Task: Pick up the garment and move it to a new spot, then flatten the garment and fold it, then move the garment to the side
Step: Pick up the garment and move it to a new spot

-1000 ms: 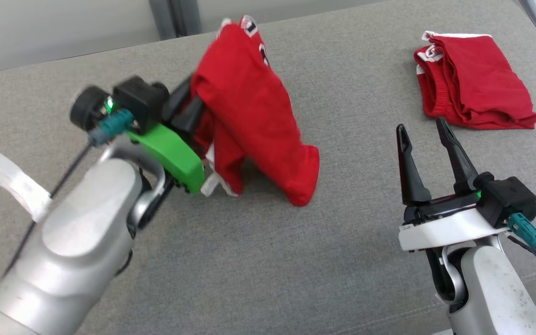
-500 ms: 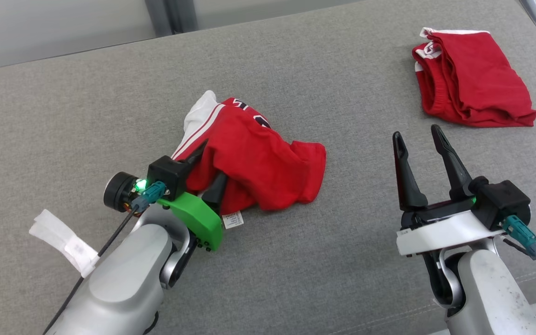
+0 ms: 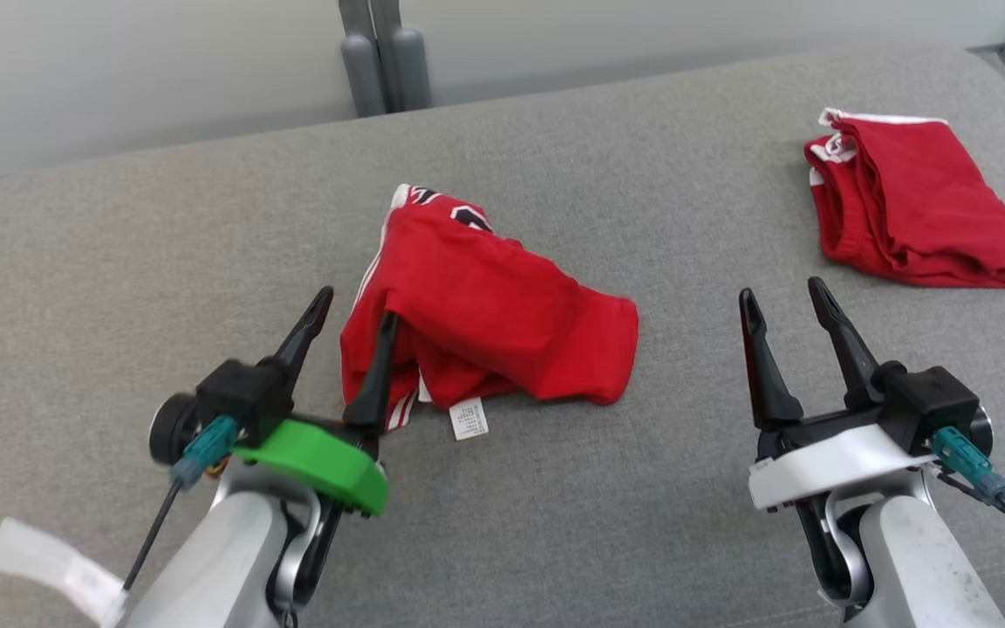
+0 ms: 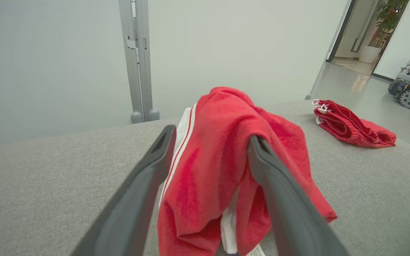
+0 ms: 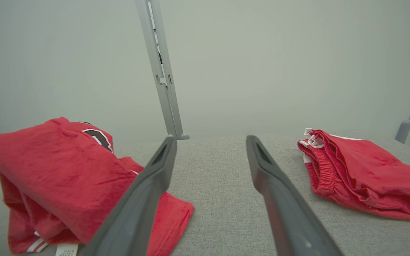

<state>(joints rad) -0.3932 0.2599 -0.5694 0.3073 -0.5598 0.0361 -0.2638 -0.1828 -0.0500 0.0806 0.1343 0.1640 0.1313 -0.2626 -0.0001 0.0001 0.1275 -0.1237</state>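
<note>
Left gripper [image 3: 357, 307] is spread wide open on my end, nothing clamped. Its left-hand finger sits over bare grey cushion [image 3: 162, 262], and the other finger lies against the left edge of the red garment [image 3: 494, 318]. From the left wrist view I can see the fabric bunched up between the two fingers, with a fold resting against that right-hand one. The garment is a crumpled heap in the middle of the cushion, white stripes along its left side and a white care label [image 3: 468, 419] poking out at the near edge. Moving right, the right gripper [image 3: 780, 292] is wide open too, holding nothing, over bare cushion and well apart from the heap. At the far right lies a second red garment [image 3: 917, 205], loosely folded.
</note>
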